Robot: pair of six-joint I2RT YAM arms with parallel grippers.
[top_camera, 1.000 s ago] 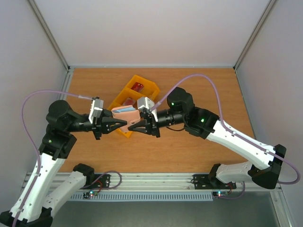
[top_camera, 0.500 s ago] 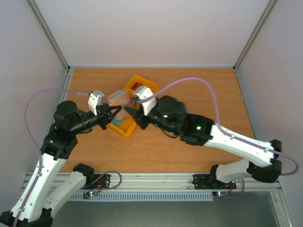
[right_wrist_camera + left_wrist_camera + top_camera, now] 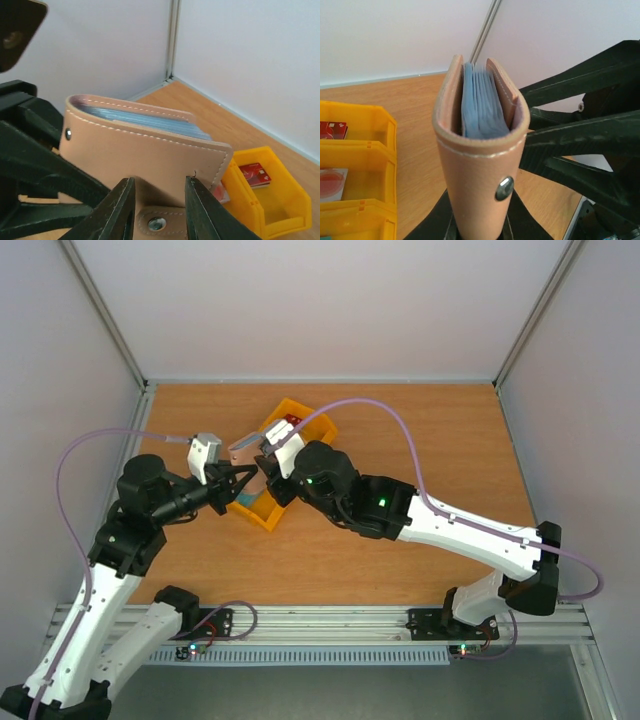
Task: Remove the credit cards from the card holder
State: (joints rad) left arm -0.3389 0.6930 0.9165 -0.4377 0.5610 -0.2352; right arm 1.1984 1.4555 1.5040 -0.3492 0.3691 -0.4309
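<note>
The taupe-brown card holder [image 3: 479, 165] stands on edge, nearly closed, with my left gripper [image 3: 480, 227] shut on its lower end. Pale blue-grey pocket panels [image 3: 480, 107] show inside its top. My right gripper [image 3: 157, 200] is open just in front of the holder [image 3: 145, 150], its fingers [image 3: 120, 210] either side of the snap tab [image 3: 156, 223]. The dark red card [image 3: 254, 173] and the whitish-pink card [image 3: 330, 182] lie in the yellow tray. From above, a teal patch [image 3: 243, 499] shows in the tray's near compartment, and both grippers [image 3: 238, 480] [image 3: 268, 452] meet at the holder [image 3: 247, 448].
The yellow three-compartment tray [image 3: 300, 455] lies diagonally at the table's middle, right under and behind the grippers. The right arm [image 3: 400, 515] stretches across the table from the right. White walls and a metal corner post [image 3: 172, 40] close off the back.
The holder, still on edge, has gone from between both grippers to the left gripper alone, further back. The right arm swung left, and its jaws opened off the holder.
</note>
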